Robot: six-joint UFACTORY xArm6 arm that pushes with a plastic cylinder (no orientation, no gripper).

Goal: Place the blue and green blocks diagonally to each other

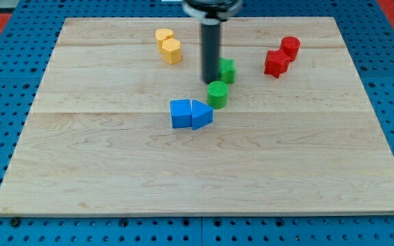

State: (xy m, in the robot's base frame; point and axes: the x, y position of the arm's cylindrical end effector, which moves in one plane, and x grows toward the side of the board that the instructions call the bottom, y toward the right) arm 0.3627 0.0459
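Note:
A blue cube [180, 113] and a blue triangular block [201, 114] lie side by side, touching, just above the board's middle. A green cylinder [217, 93] stands just up and right of the blue triangular block, close to it. A second green block [227, 70] sits higher, partly hidden behind my rod. My tip [211, 82] rests on the board directly above the green cylinder and left of the second green block, close to both.
Two yellow blocks [169, 45] sit touching at the view's top, left of the rod. A red star-like block [276, 63] and a red cylinder [290, 47] sit touching at the top right. The wooden board [197, 178] lies on a blue pegboard.

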